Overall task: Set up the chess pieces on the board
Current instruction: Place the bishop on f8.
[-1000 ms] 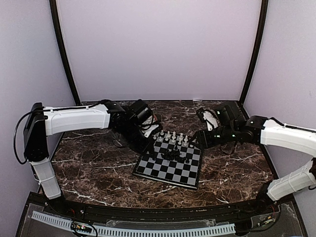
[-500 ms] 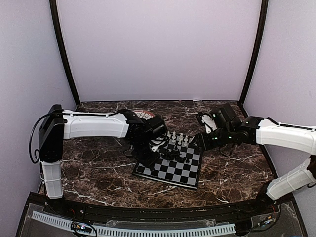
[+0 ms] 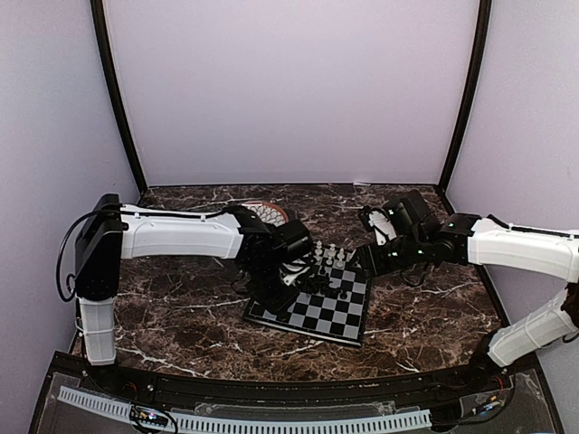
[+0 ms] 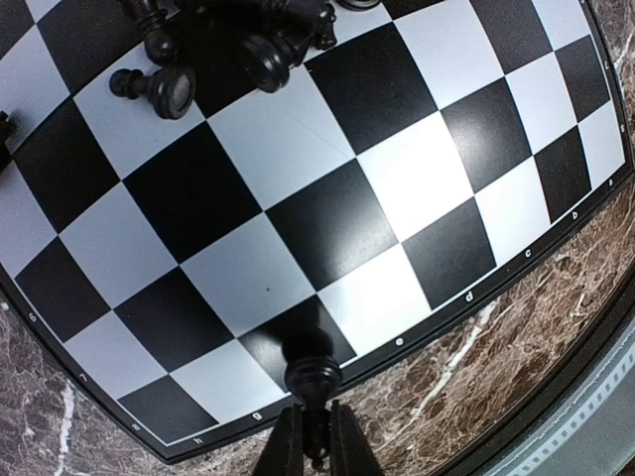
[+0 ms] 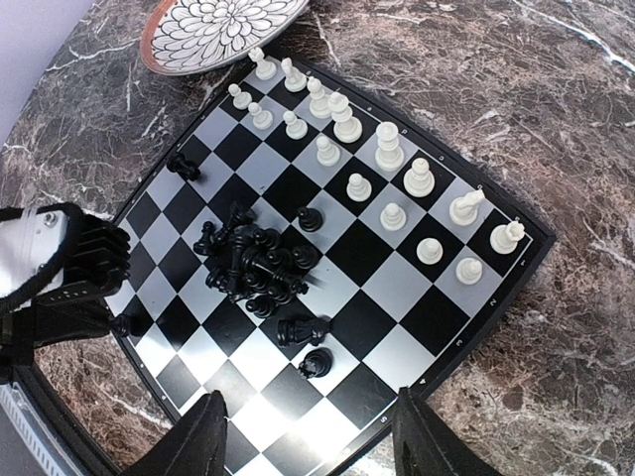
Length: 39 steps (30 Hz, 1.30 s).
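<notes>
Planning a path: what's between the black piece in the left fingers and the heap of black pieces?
Only bare board squares lie between the held piece and the heap; the left wrist view shows it.

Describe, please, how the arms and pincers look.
The left arm and right arm have white shells with black joints. A black cable loops by the left shoulder; green lights dot the right wrist. The left pincer and right pincer have black fingers.
</notes>
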Each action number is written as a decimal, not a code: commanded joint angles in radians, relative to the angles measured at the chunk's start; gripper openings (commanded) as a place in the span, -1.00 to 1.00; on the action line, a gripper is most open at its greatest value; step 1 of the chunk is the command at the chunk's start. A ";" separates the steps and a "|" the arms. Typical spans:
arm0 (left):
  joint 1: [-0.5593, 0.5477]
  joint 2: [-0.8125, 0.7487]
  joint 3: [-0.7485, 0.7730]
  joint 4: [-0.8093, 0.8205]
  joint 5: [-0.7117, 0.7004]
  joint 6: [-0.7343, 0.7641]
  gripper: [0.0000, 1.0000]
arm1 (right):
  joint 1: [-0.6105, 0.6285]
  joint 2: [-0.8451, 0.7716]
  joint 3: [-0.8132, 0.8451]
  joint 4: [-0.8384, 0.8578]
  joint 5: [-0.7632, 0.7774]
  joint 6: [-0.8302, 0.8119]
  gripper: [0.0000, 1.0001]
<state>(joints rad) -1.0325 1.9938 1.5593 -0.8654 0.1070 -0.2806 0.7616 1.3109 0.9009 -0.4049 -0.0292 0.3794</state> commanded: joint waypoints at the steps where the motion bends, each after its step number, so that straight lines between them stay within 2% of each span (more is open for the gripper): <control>1: -0.009 0.020 0.041 -0.041 -0.030 0.001 -0.99 | -0.002 0.005 -0.005 0.014 0.003 0.004 0.17; 10: -0.013 0.037 0.078 -0.070 -0.094 -0.026 -0.94 | -0.002 0.015 -0.008 0.014 -0.003 -0.008 0.17; 39: -0.023 0.088 0.135 -0.122 -0.057 0.039 -0.92 | -0.002 0.081 0.010 0.040 -0.031 -0.032 0.17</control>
<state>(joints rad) -1.0485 2.0789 1.6733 -0.9424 0.0406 -0.2604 0.7616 1.3781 0.9001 -0.3954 -0.0494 0.3607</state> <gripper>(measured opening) 0.091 0.587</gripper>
